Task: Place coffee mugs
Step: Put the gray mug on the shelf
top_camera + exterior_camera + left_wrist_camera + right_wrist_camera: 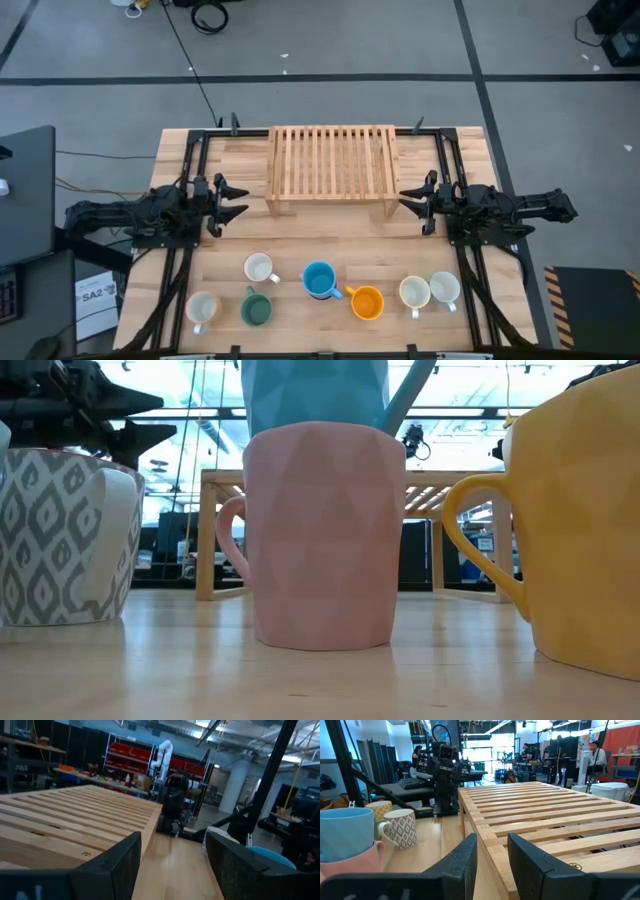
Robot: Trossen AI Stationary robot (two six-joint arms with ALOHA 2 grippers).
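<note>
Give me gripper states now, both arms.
Left gripper: open, holding nothing, beside the left end of the wooden rack.
Right gripper: open, holding nothing, beside the rack's right end.

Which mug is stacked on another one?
The blue mug, center of the row. It sits on top of the pink mug; the rest stand directly on the table.
</note>
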